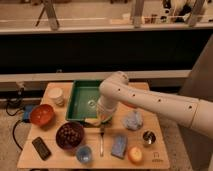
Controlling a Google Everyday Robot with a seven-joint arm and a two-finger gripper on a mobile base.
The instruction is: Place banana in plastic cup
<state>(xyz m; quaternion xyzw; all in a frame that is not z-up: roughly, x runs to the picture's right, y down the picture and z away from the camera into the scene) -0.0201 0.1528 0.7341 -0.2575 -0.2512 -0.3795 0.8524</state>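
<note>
Pale yellow banana (105, 121) sits pinched in the closed gripper (102, 117) of a white robot arm (150, 102), hanging just over the front rim of a green tray (80, 95) on a wooden table (50, 161). The arm reaches in from the right and bends down at the tray's right side. The translucent blue plastic cup (84, 154) stands upright near the table's front edge, below and to the left of the gripper and well apart from the fruit; what it holds cannot be made out. Just beside the cup, a dark bowl (69, 135) is filled with dark round pieces. An orange bowl (42, 115) sits further left, with a white paper cup (56, 96) behind it. A utensil (101, 142) lies directly under the gripper. To the right are a crumpled pale blue item (133, 120), a small metal cup (148, 137), a blue sponge (119, 145) and an orange fruit (135, 155).
</note>
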